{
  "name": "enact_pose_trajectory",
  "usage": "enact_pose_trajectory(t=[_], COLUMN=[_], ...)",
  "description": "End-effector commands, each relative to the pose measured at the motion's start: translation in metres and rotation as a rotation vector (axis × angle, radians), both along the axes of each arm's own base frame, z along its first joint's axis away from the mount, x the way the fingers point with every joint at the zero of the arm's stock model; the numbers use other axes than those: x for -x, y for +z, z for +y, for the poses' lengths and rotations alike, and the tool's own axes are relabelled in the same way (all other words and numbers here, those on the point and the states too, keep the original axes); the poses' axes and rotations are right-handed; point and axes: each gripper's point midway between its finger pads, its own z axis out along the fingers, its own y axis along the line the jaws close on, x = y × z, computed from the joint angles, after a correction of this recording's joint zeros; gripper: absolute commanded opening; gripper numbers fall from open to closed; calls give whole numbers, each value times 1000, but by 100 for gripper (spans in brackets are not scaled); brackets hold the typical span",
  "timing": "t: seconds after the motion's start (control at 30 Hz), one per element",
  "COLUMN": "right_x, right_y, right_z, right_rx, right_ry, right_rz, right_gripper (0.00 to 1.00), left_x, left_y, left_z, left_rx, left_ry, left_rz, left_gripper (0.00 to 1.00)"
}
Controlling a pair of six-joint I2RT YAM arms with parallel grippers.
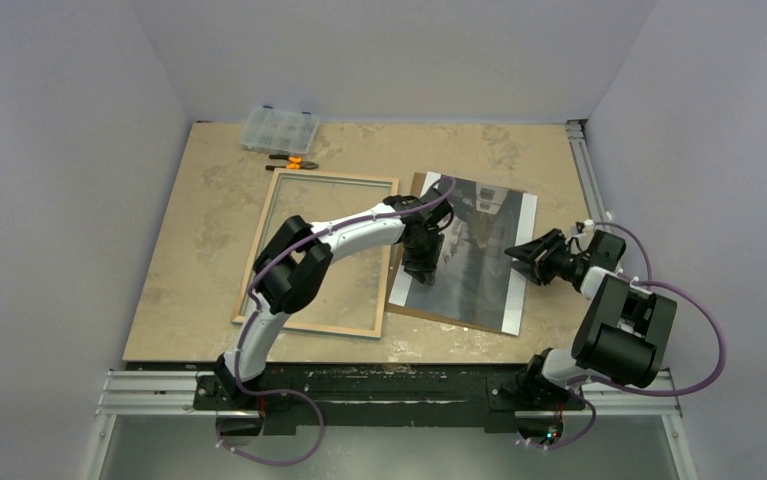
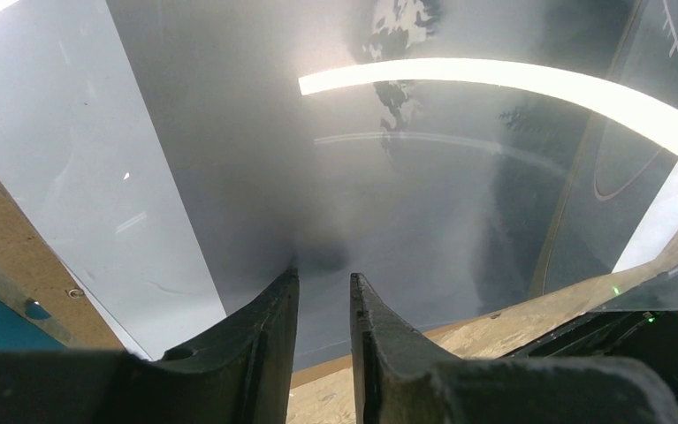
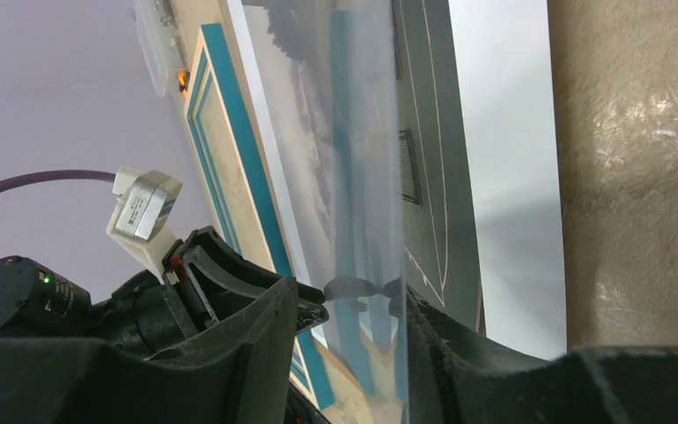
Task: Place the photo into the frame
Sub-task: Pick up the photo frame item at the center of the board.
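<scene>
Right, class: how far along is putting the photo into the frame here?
Done: nothing seated yet; the thin rectangular frame, pale wood side up, holds no print. In hand: the left gripper rests its tips on the glossy grey landscape photo, which lies flat under a clear sheet, while the right gripper straddles the sheet's raised edge, jaws open. Left: grip, lift, carry across, seat it.

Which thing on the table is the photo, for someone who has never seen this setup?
On the beige table, look right of the pale wooden frame. The photo is the big glossy sheet lying over a brown backing board; only it shows a grey misty picture with white borders.
</scene>
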Motion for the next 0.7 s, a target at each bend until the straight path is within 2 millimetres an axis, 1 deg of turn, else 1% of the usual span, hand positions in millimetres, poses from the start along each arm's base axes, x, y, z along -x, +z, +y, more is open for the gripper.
enact_pose_trajectory(t=[0.0,0.17,0.27,0.4,0.47,0.57,0.67], right_x=[-12,-8,-5,-4,-4,-7,-9], right_y=[23,28,29,33,35,41,46], right_z=[-4,-8,-8,-9,-10,-12,-13], right_rx=[32,94,109,126,135,138,140], right_ry=[16,13,9,-2,-13,-34,-54], right_rz=[-78,-67,-69,-78,-86,-104,-113], right_gripper=[39,28,22,17,14,10,5], left_x=[-2,-9,-13,-12,-12,-12,-15], left_y=[-12,9,30,64,83,112,145], left_z=[-2,-2,-7,-19,-23,-21,-14], left_rx=[-14,14,62,188,252,340,439], left_ry=[-20,-28,-28,-49,-55,-45,-24], left_rz=[-19,-83,-121,-154,-171,-202,-239], left_gripper=[31,44,53,63,66,68,69])
